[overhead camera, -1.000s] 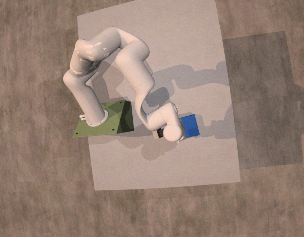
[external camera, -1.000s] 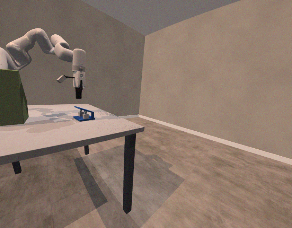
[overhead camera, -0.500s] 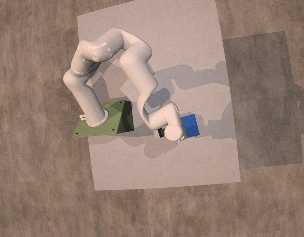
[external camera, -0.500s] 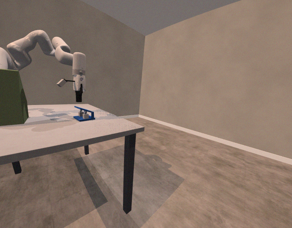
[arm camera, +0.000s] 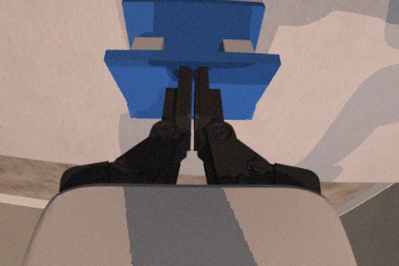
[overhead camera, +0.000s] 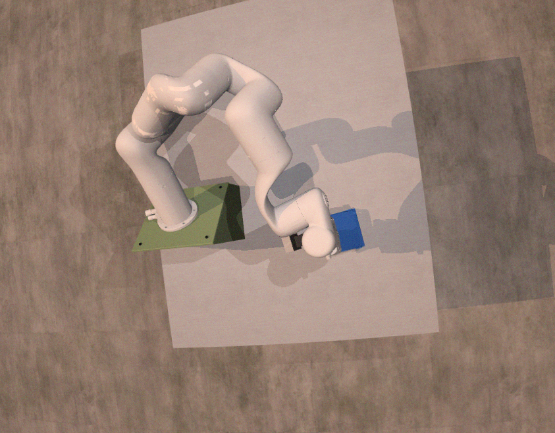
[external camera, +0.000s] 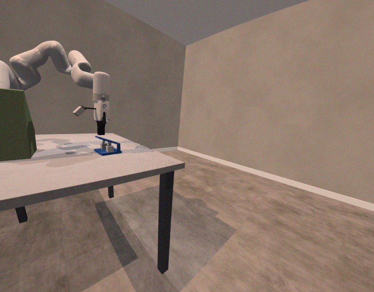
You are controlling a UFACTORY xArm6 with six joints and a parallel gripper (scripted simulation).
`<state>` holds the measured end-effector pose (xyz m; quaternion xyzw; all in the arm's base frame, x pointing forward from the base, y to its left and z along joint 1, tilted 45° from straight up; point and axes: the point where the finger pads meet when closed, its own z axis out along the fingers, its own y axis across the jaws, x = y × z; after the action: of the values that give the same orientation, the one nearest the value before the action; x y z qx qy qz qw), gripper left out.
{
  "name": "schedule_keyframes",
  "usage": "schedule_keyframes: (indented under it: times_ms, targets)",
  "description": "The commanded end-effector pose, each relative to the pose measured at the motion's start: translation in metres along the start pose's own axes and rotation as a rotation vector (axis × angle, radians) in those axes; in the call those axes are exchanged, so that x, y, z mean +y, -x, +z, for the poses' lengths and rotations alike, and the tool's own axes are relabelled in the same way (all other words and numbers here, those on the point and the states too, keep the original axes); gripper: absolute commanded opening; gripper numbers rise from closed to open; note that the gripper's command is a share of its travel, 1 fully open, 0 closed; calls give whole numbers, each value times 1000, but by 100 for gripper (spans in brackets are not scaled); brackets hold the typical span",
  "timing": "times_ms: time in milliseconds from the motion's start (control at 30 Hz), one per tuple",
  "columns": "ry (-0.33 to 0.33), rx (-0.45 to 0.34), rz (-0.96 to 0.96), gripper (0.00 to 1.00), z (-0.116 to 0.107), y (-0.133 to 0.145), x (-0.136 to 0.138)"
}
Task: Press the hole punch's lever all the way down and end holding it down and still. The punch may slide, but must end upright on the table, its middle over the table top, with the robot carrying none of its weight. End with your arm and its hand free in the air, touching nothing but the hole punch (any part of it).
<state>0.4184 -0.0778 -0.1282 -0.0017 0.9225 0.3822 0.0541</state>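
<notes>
With the fingers pressed together and nothing between them, the gripper (arm camera: 192,71) presents a single blunt tip pointing straight down over the hole punch (external camera: 107,147); in the wrist view that tip lies over the free end of the lever (arm camera: 191,81), on its centre line; beyond the lever, the blue base (arm camera: 194,20) and two pale punch posts show either side of the centre.

Seen from the exterior view, the gripper (external camera: 100,130) sits just above the raised end of the lever (external camera: 106,140); the lever slopes upward toward the arm and is not yet depressed; whether the tip already touches it cannot be settled at this scale, though any gap appears very slight. The punch stands upright on the table (external camera: 86,169), well inside its edges, well to the right of the green base plate (overhead camera: 142,242) as the top view shows.

Step in hand: final approach to contact, ahead of the press itself.

Next move, as judged: a straight vertical descent, keeping the tip on the lever's centre line and near its free end, where leverage is greatest; an off-centre push would risk tipping or sliding the punch. Continue until the lever lies flat against its stop; then hold position without motion, keeping the fingers off the table surface.
</notes>
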Motion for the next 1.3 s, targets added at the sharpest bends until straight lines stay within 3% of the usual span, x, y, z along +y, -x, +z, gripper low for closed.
schedule_keyframes:
  times_ms: [0, 1267]
  targets:
    - [-2, -3, -1, 0, 1, 1, -1]
    - [-2, -3, -1, 0, 15, 2, -1]
